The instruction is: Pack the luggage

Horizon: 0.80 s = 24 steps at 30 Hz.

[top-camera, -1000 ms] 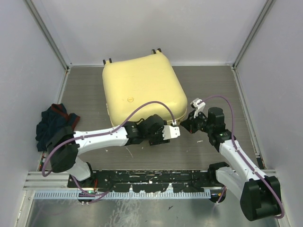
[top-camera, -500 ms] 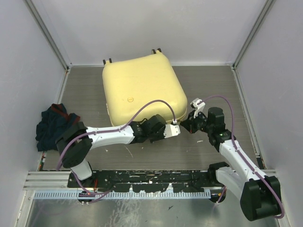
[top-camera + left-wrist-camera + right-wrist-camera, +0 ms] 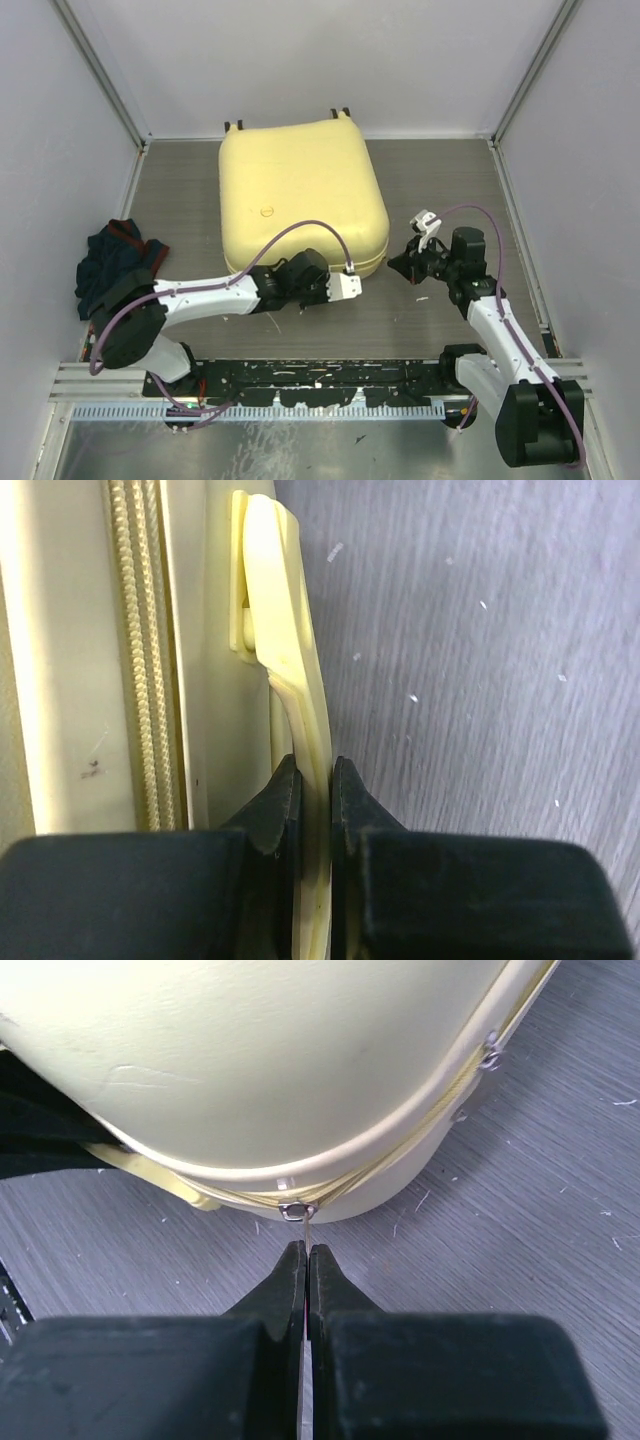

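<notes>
Gripping Handle and Zip Pull: Where This Could Slip

The luggage (image 3: 300, 195) lies flat on the table (image 3: 440, 180), lid down, towards the back and middle. A dark heap of clothes (image 3: 112, 262) sits well apart at the left edge, outside the case.

My left gripper (image 3: 312, 770) is pinching the thin yellow handle (image 3: 285, 630) on the near side, beside the zipper track (image 3: 140, 650). My right gripper (image 3: 305, 1252) has its jaws pressed together on the slim metal zip pull (image 3: 299, 1211) at the near right rounded corner.

The pull is the weak point, I think. It is a thin tab, and only my fingertips hold it. If I drag it off the line of the track where it bends round the corner, it may slide out of my jaws or jam the slider.

The handle looks flexible, so it may bow rather than brace the shell. Then the whole case could skate across the table when my right arm tugs.

I cannot tell which way the slider needs to run.
</notes>
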### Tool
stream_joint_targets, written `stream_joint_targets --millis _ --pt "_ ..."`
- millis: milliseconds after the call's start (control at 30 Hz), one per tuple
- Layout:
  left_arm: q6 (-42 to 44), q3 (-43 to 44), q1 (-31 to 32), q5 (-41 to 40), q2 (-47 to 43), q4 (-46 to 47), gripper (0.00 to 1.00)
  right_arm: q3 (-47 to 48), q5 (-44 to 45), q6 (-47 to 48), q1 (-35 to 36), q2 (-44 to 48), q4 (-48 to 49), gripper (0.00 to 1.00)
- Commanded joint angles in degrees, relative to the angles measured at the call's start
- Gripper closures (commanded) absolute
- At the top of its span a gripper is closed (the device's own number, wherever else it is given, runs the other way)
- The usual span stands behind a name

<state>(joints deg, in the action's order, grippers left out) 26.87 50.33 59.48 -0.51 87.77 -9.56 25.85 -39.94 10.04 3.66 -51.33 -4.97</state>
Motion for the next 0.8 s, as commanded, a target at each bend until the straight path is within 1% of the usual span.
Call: stream_joint_targets --millis 0,133,233,300,400,500,533,633,667,700,733,767 --pt "9.7 -6.1 -0.4 3.0 -6.5 -12.6 1.00 3.3 2.1 7.8 -6.4 0.2 -1.9 1.00" --pt "18.2 -11.4 -0.2 8.2 -12.6 -16.0 1.00 5.4 0.3 10.9 -9.4 -2.7 -1.1 1.00" --pt "23.2 -14.5 -0.1 9.7 -16.1 -18.5 1.00 7.6 -1.1 11.0 -9.9 -6.2 1.2 1.00" --pt "25.4 -15.0 -0.1 10.2 -17.4 -19.9 1.00 9.1 -2.6 9.9 -9.9 -8.6 3.3 1.00" --pt "25.8 -14.4 -0.2 10.9 -17.6 -21.2 1.00 10.5 -5.5 5.8 -9.7 -12.3 8.0 1.00" --pt "23.9 -12.6 -0.2 10.7 -16.8 -21.3 1.00 11.2 -6.4 1.7 -8.5 -15.1 11.4 0.99" --pt "23.3 -11.8 -0.1 10.5 -16.4 -21.2 1.00 11.2 -6.7 0.9 -8.1 -15.5 11.6 0.99" --pt "17.9 -8.0 -0.1 10.4 -17.4 -20.8 1.00 11.0 -8.2 1.8 -7.7 -14.9 9.8 0.99" --pt "15.8 -6.6 0.1 10.4 -18.5 -20.2 0.94 11.0 -8.4 2.7 -7.7 -14.3 8.4 0.99" --pt "14.3 -5.0 0.6 10.2 -19.5 -19.9 0.83 11.1 -8.5 3.8 -7.7 -13.7 6.8 0.99" --pt "12.9 -3.1 1.5 9.8 -20.3 -19.8 0.68 11.1 -8.6 4.8 -7.7 -13.0 5.4 0.97" --pt "11.7 -1.1 2.5 9.4 -21.0 -20.2 0.62 11.0 -8.4 5.4 -7.7 -12.2 4.3 0.94"
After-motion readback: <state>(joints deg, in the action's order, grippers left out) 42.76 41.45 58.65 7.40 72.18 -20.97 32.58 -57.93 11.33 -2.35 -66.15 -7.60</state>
